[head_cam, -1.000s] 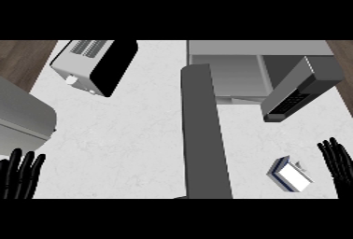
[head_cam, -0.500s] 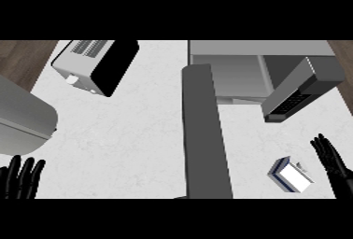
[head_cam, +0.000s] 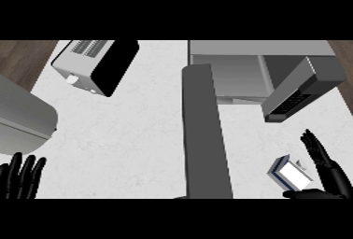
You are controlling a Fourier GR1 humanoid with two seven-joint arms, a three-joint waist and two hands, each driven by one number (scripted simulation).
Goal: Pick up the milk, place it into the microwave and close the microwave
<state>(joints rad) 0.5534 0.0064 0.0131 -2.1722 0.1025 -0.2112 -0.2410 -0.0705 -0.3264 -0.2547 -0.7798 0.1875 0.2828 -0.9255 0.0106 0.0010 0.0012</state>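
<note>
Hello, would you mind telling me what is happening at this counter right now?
The robot's right hand is open beside the milk carton on the white counter, not yet gripping it. The microwave stands open, its door swung out. The left hand rests open at the lower left edge.

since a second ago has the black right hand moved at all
Yes. The black right hand has drifted inward, closer to the small white milk carton on the white counter; the carton itself stays put.
</note>
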